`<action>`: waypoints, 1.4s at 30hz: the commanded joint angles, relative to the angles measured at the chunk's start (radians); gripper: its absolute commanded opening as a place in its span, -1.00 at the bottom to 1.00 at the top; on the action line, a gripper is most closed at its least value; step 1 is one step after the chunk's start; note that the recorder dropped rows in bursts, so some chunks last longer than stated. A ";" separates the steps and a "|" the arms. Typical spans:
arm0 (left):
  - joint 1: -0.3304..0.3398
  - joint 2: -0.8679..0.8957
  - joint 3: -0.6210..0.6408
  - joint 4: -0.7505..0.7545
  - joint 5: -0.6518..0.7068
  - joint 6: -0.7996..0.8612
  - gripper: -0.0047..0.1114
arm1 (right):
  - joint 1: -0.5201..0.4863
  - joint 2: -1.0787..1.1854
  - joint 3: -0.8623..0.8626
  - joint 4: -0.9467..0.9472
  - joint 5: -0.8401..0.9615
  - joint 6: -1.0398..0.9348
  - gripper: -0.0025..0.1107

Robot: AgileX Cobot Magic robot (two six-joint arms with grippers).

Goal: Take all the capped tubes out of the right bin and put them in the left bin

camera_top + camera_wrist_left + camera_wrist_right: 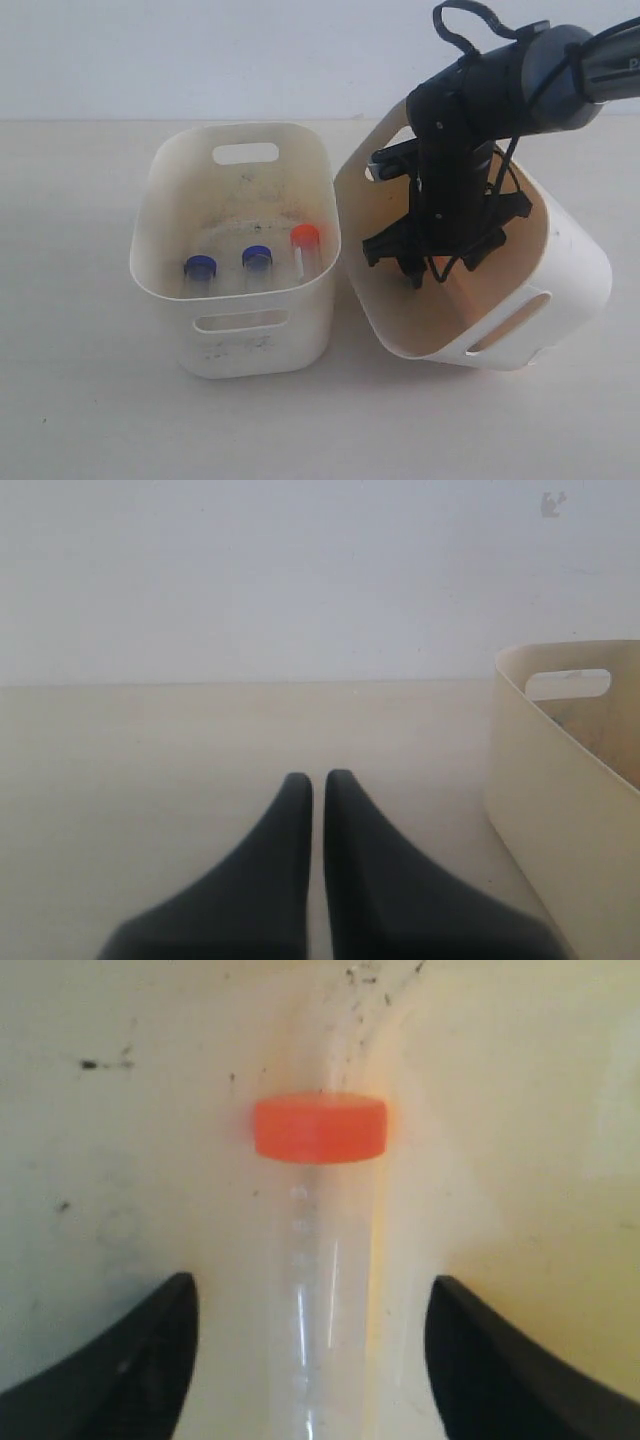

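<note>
The left bin (pixel 262 345) holds three capped tubes lying on its floor: two with blue caps (pixel 200 266) (pixel 257 255) and one with an orange cap (pixel 305 236). The right bin (pixel 572 272) is tipped, its mouth facing the left bin. My right gripper (pixel 416 272) reaches deep inside it. In the right wrist view it (pixel 312 1282) is open, its fingers either side of a clear tube with an orange cap (pixel 320 1128) that lies on the bin's yellowish floor, untouched. My left gripper (pixel 318 778) is shut and empty above the table.
The left wrist view shows the left bin's plain outer wall (pixel 560 810) and slot handle (pixel 567 684) beside my shut fingers. A pale tabletop (pixel 80 400) surrounds both bins, and a white wall (pixel 200 50) stands behind. The two bins touch.
</note>
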 commanded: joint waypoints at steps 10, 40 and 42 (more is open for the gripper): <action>-0.007 0.004 -0.002 -0.003 -0.007 -0.004 -0.85 | -0.002 0.059 0.008 0.027 -0.025 -0.001 -0.08; -0.007 0.004 -0.002 -0.003 -0.007 -0.004 -0.85 | -0.002 -0.112 0.008 0.075 -0.029 -0.029 -0.96; -0.007 0.004 -0.002 -0.003 -0.007 -0.004 -0.85 | -0.002 -0.121 0.008 0.075 -0.029 -0.029 -0.96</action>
